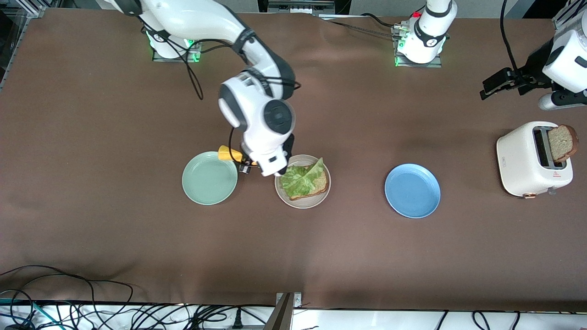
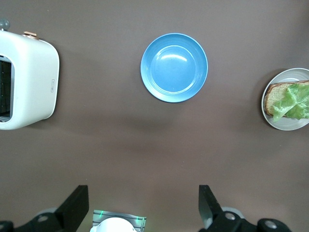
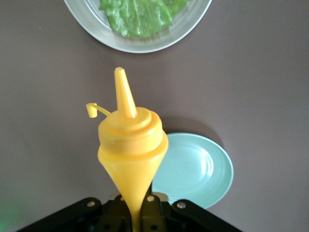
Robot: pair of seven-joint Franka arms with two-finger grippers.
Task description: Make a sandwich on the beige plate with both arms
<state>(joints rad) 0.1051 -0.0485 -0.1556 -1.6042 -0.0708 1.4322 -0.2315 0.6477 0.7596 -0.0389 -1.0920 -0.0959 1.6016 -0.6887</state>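
The beige plate (image 1: 303, 203) holds one brown bread slice (image 1: 318, 187) with a green lettuce leaf (image 1: 297, 181) on top. A second bread slice (image 1: 562, 142) stands in the toaster (image 1: 523, 160). My right gripper (image 1: 246, 167) is shut on a yellow squeeze bottle (image 1: 228, 153), over the table between the mint-green plate and the beige plate. In the right wrist view the bottle (image 3: 130, 145) sticks out of the gripper (image 3: 135, 215), nozzle toward the beige plate's rim (image 3: 145, 46). My left gripper (image 1: 493, 87) is open and empty, up in the air by the toaster; its wrist view (image 2: 143, 203) also shows the plate (image 2: 285, 124).
A mint-green plate (image 1: 209, 178) lies beside the beige plate toward the right arm's end. A blue plate (image 1: 412, 190) lies between the beige plate and the toaster. Cables run along the table edge nearest the front camera.
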